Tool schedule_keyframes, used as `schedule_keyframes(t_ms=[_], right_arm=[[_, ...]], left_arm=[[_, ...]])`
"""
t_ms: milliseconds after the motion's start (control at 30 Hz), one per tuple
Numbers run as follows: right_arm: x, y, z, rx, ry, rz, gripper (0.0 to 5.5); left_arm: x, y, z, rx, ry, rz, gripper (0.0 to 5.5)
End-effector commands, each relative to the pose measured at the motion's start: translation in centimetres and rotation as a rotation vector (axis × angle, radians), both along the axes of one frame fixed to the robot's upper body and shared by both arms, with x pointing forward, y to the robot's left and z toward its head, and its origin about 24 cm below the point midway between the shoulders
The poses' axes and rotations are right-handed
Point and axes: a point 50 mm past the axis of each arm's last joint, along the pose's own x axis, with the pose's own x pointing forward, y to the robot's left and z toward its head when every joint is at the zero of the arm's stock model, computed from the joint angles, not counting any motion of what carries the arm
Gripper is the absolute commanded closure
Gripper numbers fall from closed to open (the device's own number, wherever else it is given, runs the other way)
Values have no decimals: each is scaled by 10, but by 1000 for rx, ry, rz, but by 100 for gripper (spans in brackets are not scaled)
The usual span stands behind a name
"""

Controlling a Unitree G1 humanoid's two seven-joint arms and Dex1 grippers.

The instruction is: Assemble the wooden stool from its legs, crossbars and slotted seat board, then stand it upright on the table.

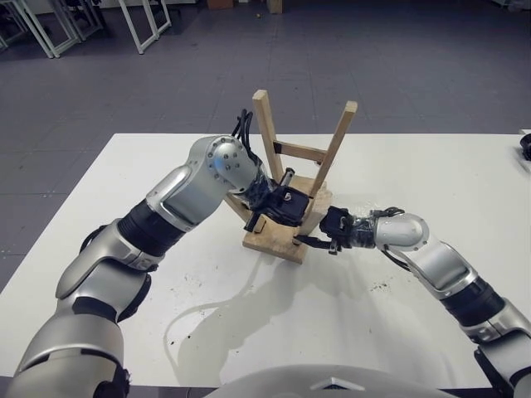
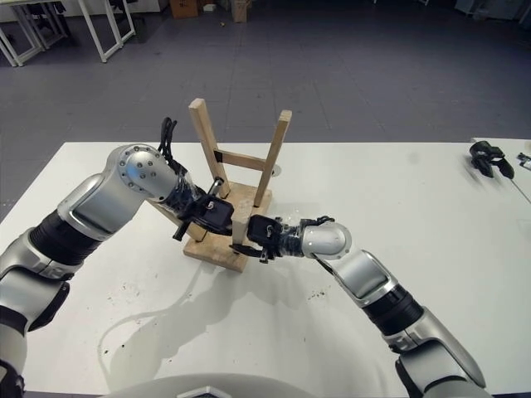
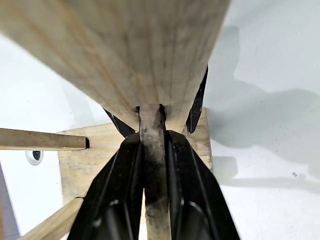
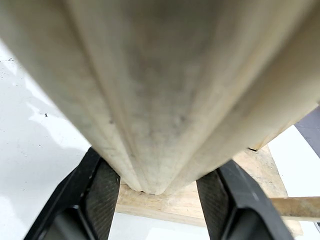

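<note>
Two head views show the stool (image 1: 332, 157) upside down near the middle of the white tabletop (image 1: 431, 174). Its seat board (image 1: 278, 246) lies flat on the tabletop. The left tall leg (image 1: 266, 124) and the right tall leg (image 1: 340, 133) rise from the far side of the board, joined partway up by a crossbar (image 1: 300, 152). The left hand (image 1: 278, 203) sits low over the board from the left. Arm and wrist cover the nearer parts there, so what it holds is hard to make out. The right hand (image 1: 319, 235) comes in from the right at the board's near edge, against a front leg (image 2: 240, 222). A small dark object (image 2: 489, 157) lies at the tabletop's far right edge, too small to identify.

In the left wrist view, two black fingers (image 3: 120, 190) are closed tight on a thin, dark-stained bar (image 3: 152, 150). The bar runs up into a notch in a broad, blurred piece of wood that blocks the upper part of the view. Behind it are part of the seat board and a slim stick that runs out of frame.

In the right wrist view, the front leg is very close and blurred and hides most of the scene. The ribbed finger pads (image 4: 102, 192) sit one on each side of it, gripping it just above where it meets the seat board.
</note>
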Motion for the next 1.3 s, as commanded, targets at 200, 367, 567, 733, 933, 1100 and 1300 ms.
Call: schedule_keyframes(t_ms=[200, 367, 567, 733, 933, 1100, 1300], right_arm=[[-11, -67, -71, -413, 356, -229, 345], [-11, -66, -72, -477, 353, -224, 345], [-17, -78, -95, -639, 390, -225, 345], [-16, -82, -97, -663, 401, -225, 345], [11, -52, -45, -329, 210, -260, 345], [15, -44, -16, -208, 101, -251, 241], [28, -88, 43, -264, -1, -410, 224]], left_arm=[[-12, 10, 46, -156, -23, -73, 339], [-9, 62, 129, -374, -245, 178, 320], [-3, 163, 174, -597, -551, 715, 320], [-5, 201, 124, -548, -539, 973, 320], [-3, 212, 64, -579, -558, 1186, 320], [-1, 196, 40, -619, -514, 1190, 320], [-2, 198, 17, -592, -477, 1221, 320]])
